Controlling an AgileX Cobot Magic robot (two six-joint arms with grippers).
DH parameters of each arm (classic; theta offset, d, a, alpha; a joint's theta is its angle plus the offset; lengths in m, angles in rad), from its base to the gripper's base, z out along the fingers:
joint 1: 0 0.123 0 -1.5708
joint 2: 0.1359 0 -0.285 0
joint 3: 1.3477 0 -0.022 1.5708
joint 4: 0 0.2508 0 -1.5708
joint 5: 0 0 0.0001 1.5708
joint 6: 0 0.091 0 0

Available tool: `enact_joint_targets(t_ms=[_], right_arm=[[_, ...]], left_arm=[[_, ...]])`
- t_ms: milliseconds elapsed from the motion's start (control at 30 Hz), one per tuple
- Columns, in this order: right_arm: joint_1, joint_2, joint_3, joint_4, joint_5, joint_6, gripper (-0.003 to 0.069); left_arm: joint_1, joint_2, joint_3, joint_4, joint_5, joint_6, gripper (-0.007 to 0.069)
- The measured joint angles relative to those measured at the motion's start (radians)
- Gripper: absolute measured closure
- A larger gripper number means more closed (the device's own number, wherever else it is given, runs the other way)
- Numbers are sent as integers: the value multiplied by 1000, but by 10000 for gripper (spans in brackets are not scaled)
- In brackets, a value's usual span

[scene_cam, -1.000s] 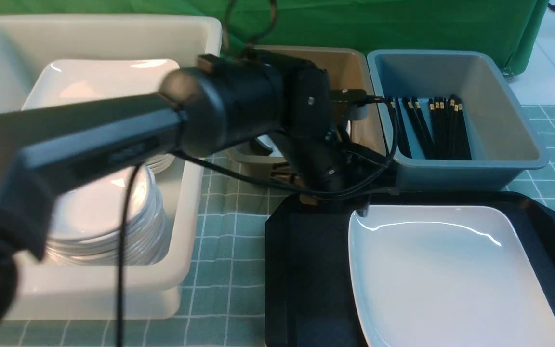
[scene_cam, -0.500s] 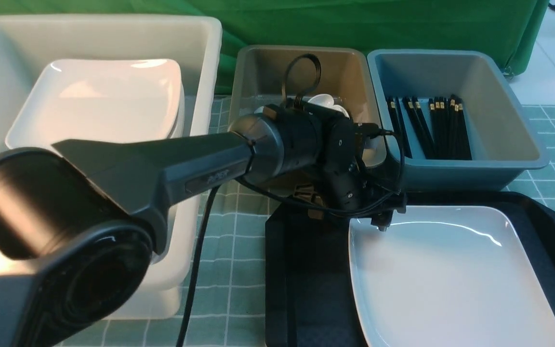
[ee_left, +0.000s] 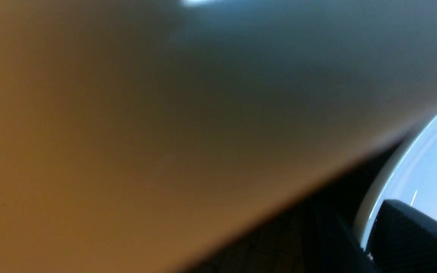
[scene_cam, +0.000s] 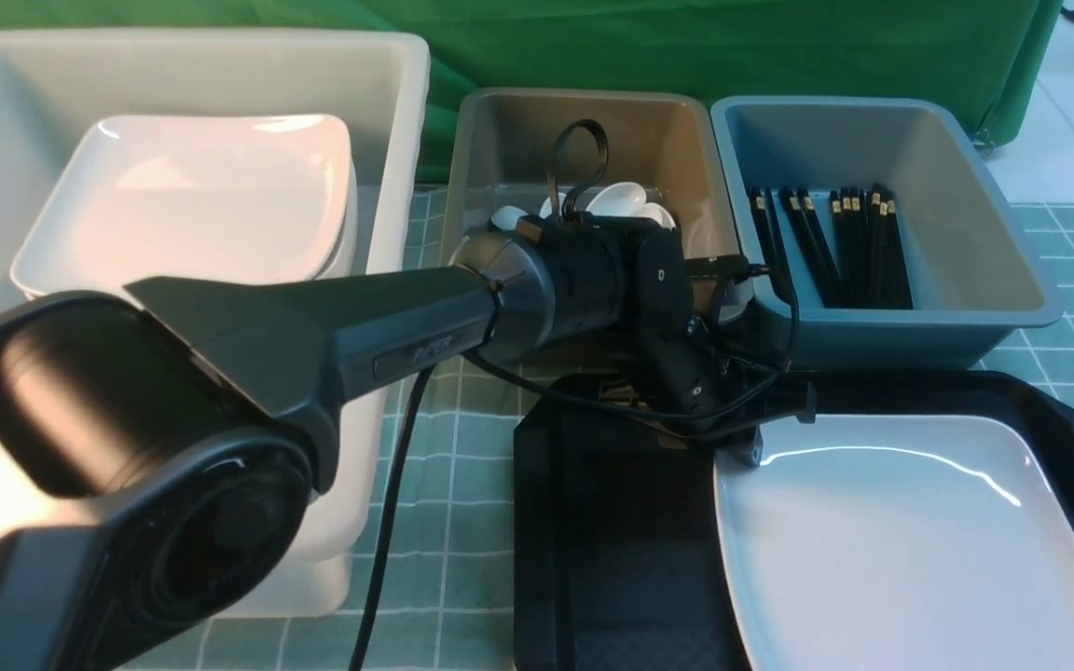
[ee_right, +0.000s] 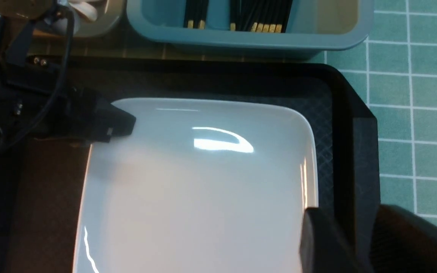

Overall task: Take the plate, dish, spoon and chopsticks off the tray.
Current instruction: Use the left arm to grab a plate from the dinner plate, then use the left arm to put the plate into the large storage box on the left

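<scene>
Robot's left arm stretches over the green-checked bench [scene_cam: 453, 466], its left claw [scene_cam: 754, 453] at the far left corner of the plate [scene_cam: 901, 550], which lies on the right-hand part of the tray [scene_cam: 612, 540].

From the front, the claw's tip is largely masked by its own wrist and cables. The right wrist camera fills that in. One dark finger [ee_right: 108, 121] lies on top of the plate's corner, but its partner is hidden, so I cannot tell whether the claw has clamped the rim. The left wrist camera offers little: a blurred brown-grey wall, a sliver of the plate's rim and one finger over it.

The right claw [ee_right: 351, 223], outside the front camera's frame, shows only in its own view, held well above the plate. In that view one finger overlaps the plate's right edge and the other stands beside it. It is not gripping the plate.

The plate is large, square and glossy white, with rounded corners, a raised rim and streaks of reflected light.

Only the front view takes in the white tub [scene_cam: 220, 51] at left, with its stacked plates [scene_cam: 201, 186]. Behind the tray, the brown bin [scene_cam: 518, 140] holds white spoons [scene_cam: 626, 198] and the blue-grey bin [scene_cam: 966, 186] holds black, gold-banded chopsticks [scene_cam: 849, 247].
</scene>
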Motion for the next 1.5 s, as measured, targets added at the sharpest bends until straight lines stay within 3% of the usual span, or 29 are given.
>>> enact_joint_targets(t_ms=[167, 533, 833, 1500], right_arm=[[0, 0, 0, 0, -3, -2, 424], [0, 0, 0, 0, -4, -2, 422], [0, 0, 0, 0, -10, -2, 422], [1, 0, 0, 1, -30, -2, 421]], left_arm=[[0, -15, 0, -7, 38, 8, 487], [40, -163, 0, -70, 120, 114, 601], [44, -202, 0, -142, 153, 186, 606], [71, -313, 2, -144, 178, 210, 598]])
